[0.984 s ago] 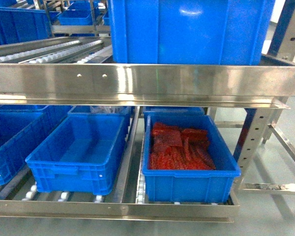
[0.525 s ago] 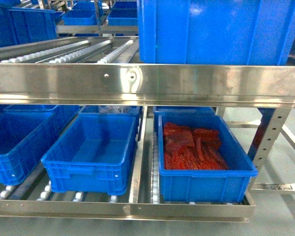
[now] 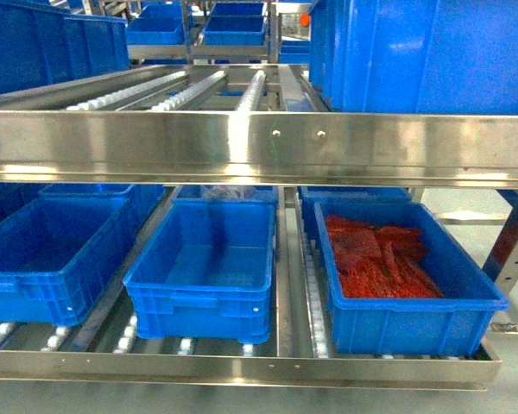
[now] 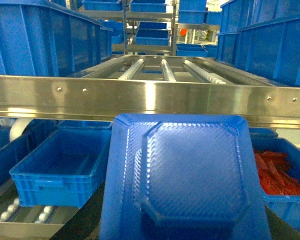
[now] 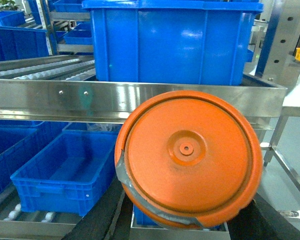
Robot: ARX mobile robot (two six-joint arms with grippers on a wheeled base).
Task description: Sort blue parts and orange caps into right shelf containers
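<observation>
A steel shelf (image 3: 259,147) with roller tracks is seen. Three blue crates (image 3: 203,263) are placed along the front edge of its lower level; the one at the right end is filled with red pieces (image 3: 380,263). An orange cap (image 5: 187,157) is carried before the right claw, a blue part (image 4: 185,180) before the left; both claws are closed on what they hold.
</observation>
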